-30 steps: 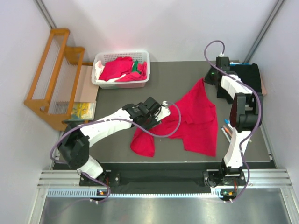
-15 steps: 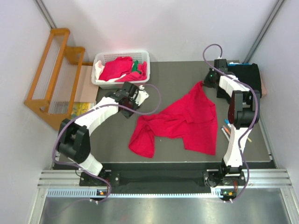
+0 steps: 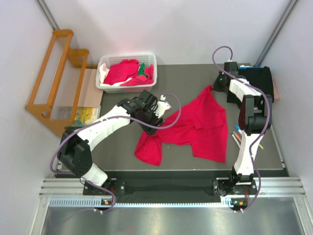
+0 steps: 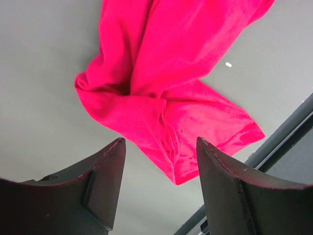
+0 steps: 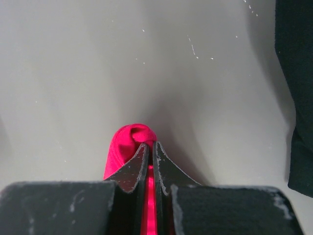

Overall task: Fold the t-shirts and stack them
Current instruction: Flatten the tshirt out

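Note:
A crimson red t-shirt lies crumpled on the dark table, its lower left end bunched. My right gripper is shut on the shirt's far corner and holds it at the back right. My left gripper is open and empty, hovering just above the shirt's left edge; in the left wrist view its fingers frame the bunched cloth without touching it. A black t-shirt lies at the far right, also in the right wrist view. More red, green and white shirts fill the basket.
A white plastic basket stands at the back left. A wooden rack leans left of the table, with a yellow packet beside it. Pens lie at the right edge. The metal rail runs along the front.
My left gripper swung from the shirt's left edge back toward the basket, then returned right to the shirt's left edge. The shirt's left part shifted slightly. The right gripper kept its hold.

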Controlling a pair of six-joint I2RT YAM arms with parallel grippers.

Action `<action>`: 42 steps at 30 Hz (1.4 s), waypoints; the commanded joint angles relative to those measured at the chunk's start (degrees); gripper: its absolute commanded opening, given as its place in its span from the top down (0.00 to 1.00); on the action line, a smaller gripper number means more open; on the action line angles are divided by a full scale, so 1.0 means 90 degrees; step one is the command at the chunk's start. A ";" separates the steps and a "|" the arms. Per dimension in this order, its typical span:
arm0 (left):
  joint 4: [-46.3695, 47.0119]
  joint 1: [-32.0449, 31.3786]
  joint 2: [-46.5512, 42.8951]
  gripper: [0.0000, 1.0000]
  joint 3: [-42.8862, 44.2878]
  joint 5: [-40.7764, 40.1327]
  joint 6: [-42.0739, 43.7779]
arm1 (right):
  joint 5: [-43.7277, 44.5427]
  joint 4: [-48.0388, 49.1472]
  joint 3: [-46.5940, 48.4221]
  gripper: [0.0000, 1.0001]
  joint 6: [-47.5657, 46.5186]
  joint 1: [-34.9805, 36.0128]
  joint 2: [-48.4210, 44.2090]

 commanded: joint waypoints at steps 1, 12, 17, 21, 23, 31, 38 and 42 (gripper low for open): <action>-0.0034 -0.0021 -0.0205 0.35 -0.0276 0.0125 -0.0168 | -0.0019 0.0077 0.0117 1.00 -0.0048 0.0002 -0.0179; 0.0337 -0.0031 0.0165 0.41 -0.0442 0.0056 -0.0129 | -0.0029 0.0078 0.0118 1.00 -0.0048 0.0031 -0.0218; 0.0581 -0.0031 0.0224 0.42 -0.0569 -0.0061 -0.0100 | -0.0019 0.0107 0.0117 1.00 -0.0068 0.0031 -0.0218; 0.0806 -0.0021 0.0312 0.43 -0.0696 -0.0208 -0.0051 | -0.0068 0.0136 0.0127 1.00 -0.0067 0.0041 -0.0228; 0.0894 -0.0012 0.0380 0.43 -0.0754 -0.0237 0.0007 | -0.0078 0.0146 0.0137 1.00 -0.0067 0.0041 -0.0237; 0.1119 0.0008 0.0585 0.44 -0.0882 -0.0462 0.0125 | -0.0107 0.0175 0.0108 1.00 -0.0097 0.0060 -0.0267; 0.1109 0.0037 0.0488 0.45 -0.0940 -0.0481 0.0105 | -0.0126 0.0185 0.0117 1.00 -0.0097 0.0060 -0.0257; 0.1022 0.0037 0.0400 0.45 -0.0891 -0.0452 0.0076 | -0.0136 0.0175 0.0137 1.00 -0.0097 0.0080 -0.0257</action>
